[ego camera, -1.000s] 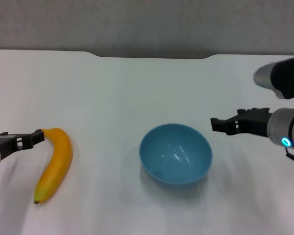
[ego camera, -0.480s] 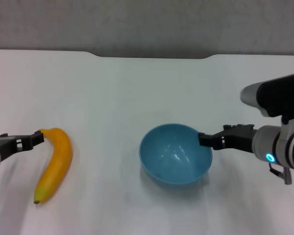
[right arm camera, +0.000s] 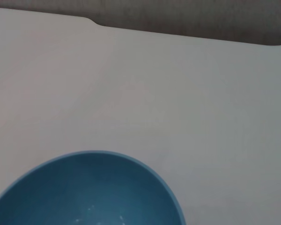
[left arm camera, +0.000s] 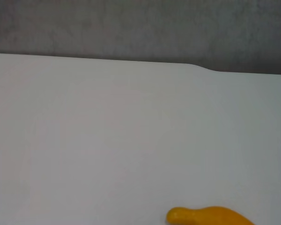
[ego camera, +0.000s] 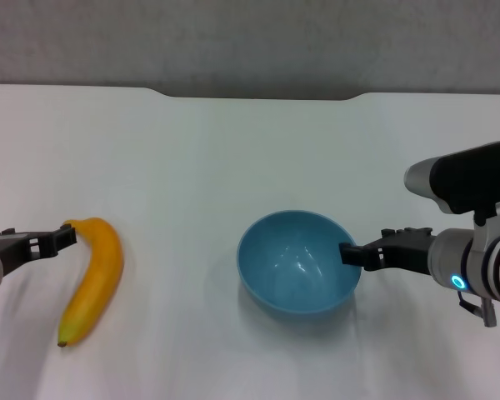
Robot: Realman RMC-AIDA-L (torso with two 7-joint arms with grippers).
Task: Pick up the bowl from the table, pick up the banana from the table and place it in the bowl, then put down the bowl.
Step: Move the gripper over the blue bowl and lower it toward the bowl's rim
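The light-blue bowl (ego camera: 298, 262) stands upright on the white table (ego camera: 233, 150), a little right of centre. My right gripper (ego camera: 350, 252) reaches in from the right and its tip is at the bowl's right rim. The right wrist view shows the bowl (right arm camera: 89, 192) close below the camera. The yellow-orange banana (ego camera: 94, 279) lies on the table at the left. My left gripper (ego camera: 60, 237) is low at the banana's far end, just to its left. The left wrist view shows only that end of the banana (left arm camera: 210, 216).
The table's far edge has a shallow notch (ego camera: 258, 94) with a grey wall behind it. White tabletop lies between banana and bowl. My right arm's body (ego camera: 475, 258) hangs over the table's right side.
My right gripper has moved left and slightly down, from clear of the bowl to its right rim. The left gripper, banana and bowl have stayed put.
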